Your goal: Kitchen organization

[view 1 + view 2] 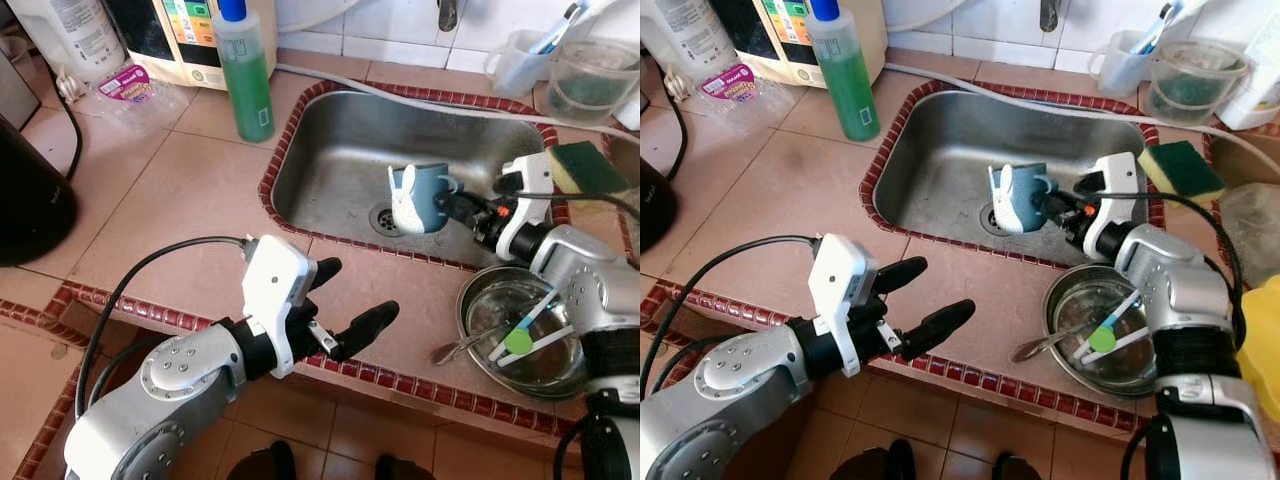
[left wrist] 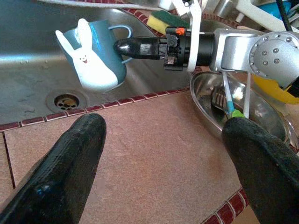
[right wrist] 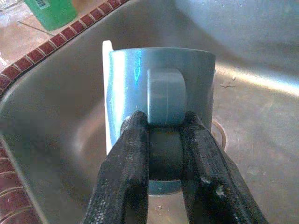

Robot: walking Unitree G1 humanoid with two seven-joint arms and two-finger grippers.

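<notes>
1. Gripping the handle of the blue ceramic mug with a white rabbit figure [image 1: 418, 197], the right gripper [image 3: 164, 135] has its two black fingers clenched on either side of that handle, seen plainly in the right wrist view.
2. Mug hangs above the stainless steel sink [image 1: 330, 160], near the round drain [image 2: 66, 101], clear of the basin floor as far as I can judge.
3. Mug's long axis runs roughly upright, slightly tilted; handle points toward the right arm, rabbit faces away from it.
4. Left gripper [image 1: 345, 305] hovers over the tan tiled counter [image 1: 170, 200] in front of the sink, fingers spread wide, holding nothing.
5. Shallow steel bowl holding a fork and toothbrushes [image 1: 520, 330] sits just beside the right forearm.
6. Judgement: right arm alone controls the mug; any set-down spot lies counterward, toward the robot.
</notes>
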